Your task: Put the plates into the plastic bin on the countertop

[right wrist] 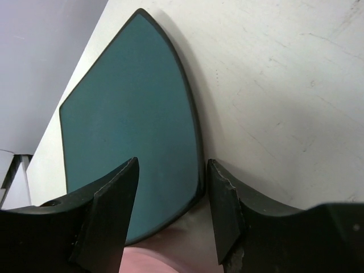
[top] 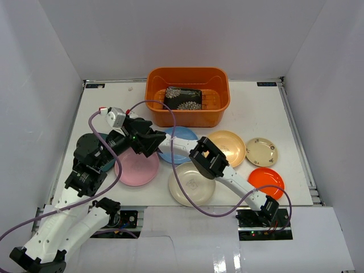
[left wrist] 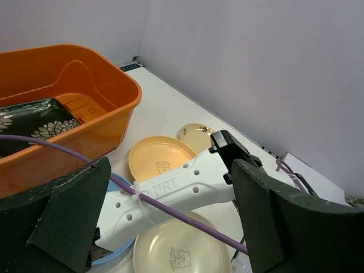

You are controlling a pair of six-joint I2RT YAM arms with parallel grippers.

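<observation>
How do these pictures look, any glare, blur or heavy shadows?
Top external: soft even light, glare only on the glossy strip at the bottom edge. Right wrist: the dark teal plate throws a soft shadow onto the countertop; the near fingers are dark. Left wrist: the orange bin is sharp, the foreground fingers slightly soft.

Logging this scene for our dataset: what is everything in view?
plastic bin: one, orange, back centre
patterned item: one, black with pale flowers, inside the bin
pink plate: one, front left
light blue plate: one, before the bin
cream plate: one, front centre
tan plate: one, right of the blue
beige plate: one, smaller, right of the tan
orange plate: one, front right
dark teal plate: one, far left, partly hidden
left gripper: one, black, open, left of centre
right gripper: one, black, open, over the teal plate
</observation>
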